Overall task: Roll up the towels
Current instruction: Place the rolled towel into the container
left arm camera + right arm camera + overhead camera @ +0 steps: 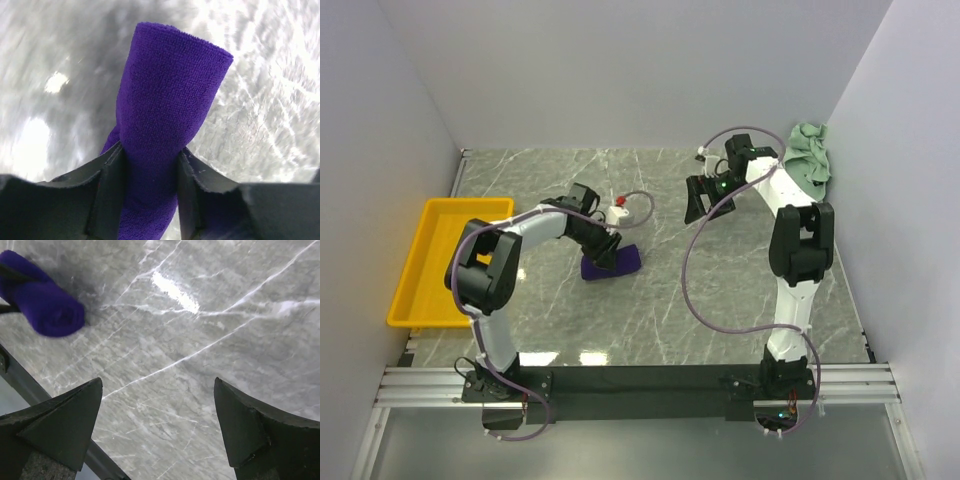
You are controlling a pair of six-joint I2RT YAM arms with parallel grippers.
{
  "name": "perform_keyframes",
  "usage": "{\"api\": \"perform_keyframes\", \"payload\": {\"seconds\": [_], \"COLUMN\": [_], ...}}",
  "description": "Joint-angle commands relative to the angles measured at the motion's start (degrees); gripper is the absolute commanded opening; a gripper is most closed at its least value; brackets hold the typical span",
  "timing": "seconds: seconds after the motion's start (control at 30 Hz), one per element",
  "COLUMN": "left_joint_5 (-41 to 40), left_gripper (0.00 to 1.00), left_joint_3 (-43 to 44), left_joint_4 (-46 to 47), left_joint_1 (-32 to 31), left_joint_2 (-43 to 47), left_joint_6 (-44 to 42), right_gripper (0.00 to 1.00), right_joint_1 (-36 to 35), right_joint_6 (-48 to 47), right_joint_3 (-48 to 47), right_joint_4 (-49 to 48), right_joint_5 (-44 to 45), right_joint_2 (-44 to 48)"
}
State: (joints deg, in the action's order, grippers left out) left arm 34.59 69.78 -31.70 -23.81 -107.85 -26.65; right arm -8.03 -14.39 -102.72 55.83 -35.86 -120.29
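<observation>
Top external alone shows the mint towel (810,152), crumpled far right.

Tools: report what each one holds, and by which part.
Left tool pinches the rolled purple towel by its sides, one end sticking out beyond. Right tool is open, holding nothing.

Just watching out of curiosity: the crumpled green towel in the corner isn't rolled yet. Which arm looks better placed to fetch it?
Probably the right arm. The right gripper stands open and empty near the green towel, while the left gripper is clamped on the rolled purple towel.
</observation>
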Motion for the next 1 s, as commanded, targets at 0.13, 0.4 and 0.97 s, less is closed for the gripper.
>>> {"api": "perform_keyframes", "payload": {"seconds": [0.13,0.4,0.97], "left_joint_5": [-11.3,-15.3,4.5], "left_gripper": [0.53,0.28,0.00], "left_joint_3": [-7.7,-9.1,6.0], "left_joint_4": [-2.9,0.2,-20.0], "left_joint_1": [4.6,4.7,27.7], "left_joint_2": [-3.0,-1.7,14.5], "left_joint_6": [13.7,15.8,14.0], "right_gripper": [0.99,1.00,1.00], "right_joint_1": [-0.1,-0.1,-0.1], "right_joint_6": [0.9,1.4,2.5], "right_joint_3": [4.2,1.3,-2.7], "right_joint_4": [-1.6,-0.3,1.1], "right_joint_5": [0.2,1.1,-0.9], "right_joint_2": [4.9,4.5,3.0]}}
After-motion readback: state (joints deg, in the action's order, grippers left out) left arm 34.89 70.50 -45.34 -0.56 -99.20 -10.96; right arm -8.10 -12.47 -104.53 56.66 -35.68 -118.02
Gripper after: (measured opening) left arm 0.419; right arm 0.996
